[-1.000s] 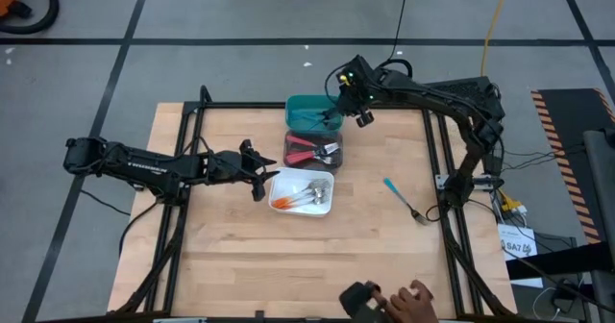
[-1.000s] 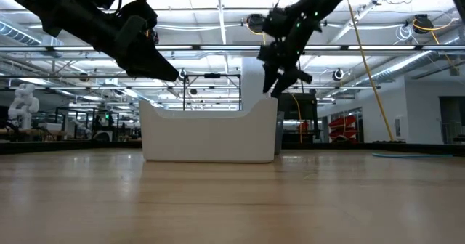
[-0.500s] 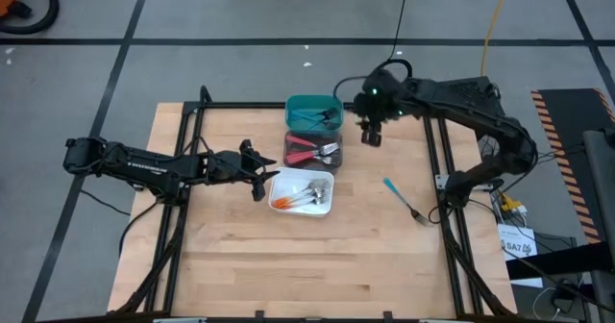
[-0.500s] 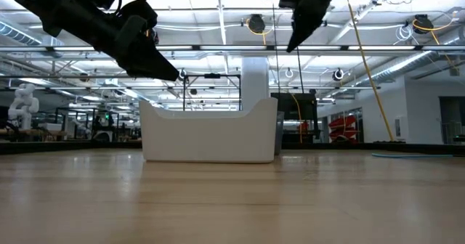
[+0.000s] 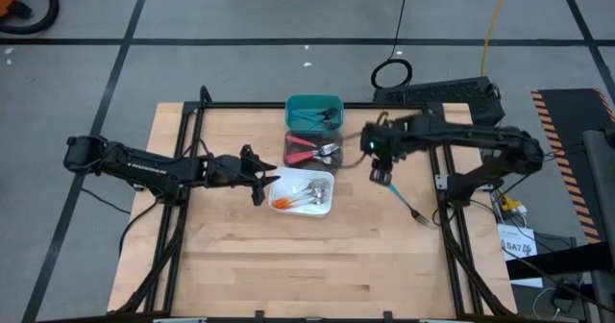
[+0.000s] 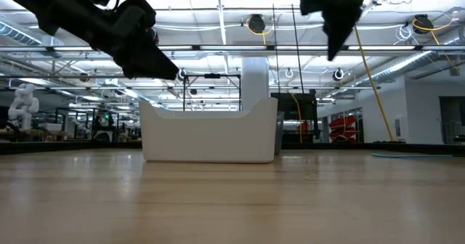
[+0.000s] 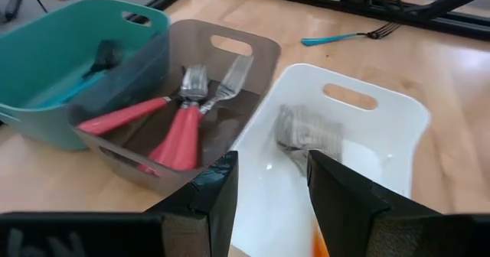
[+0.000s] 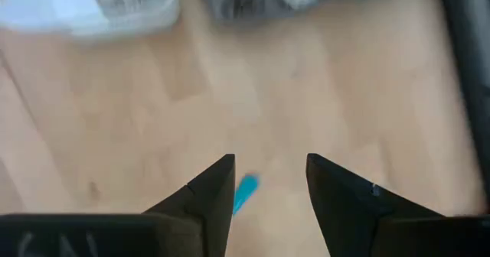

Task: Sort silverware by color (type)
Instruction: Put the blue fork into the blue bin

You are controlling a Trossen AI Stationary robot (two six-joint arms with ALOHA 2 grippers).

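Observation:
The silverware is forks sorted into three bins: blue-handled ones in the teal bin [image 5: 314, 111], red-handled ones in the dark bin [image 5: 312, 151], orange-handled ones in the white bin [image 5: 303, 193]. One blue-handled fork [image 5: 405, 199] lies flat on the table right of the bins. My right gripper [image 5: 381, 177] hangs open above that fork's handle end [image 8: 245, 193], pointing down and touching nothing. My left gripper [image 5: 261, 185] stands open at the white bin's left end [image 7: 260, 173], with nothing between its fingers.
The three bins stand in a row from the far edge toward the middle of the table [image 5: 288, 265]. A black frame [image 5: 437, 160] runs along the table's sides. Bare wood lies near and to the right of the bins.
My right gripper has swung from over the teal bin toward the table's near and right side, rolling about its own axis, and now hangs over the loose blue fork. A person's hand at the near edge has left the view.

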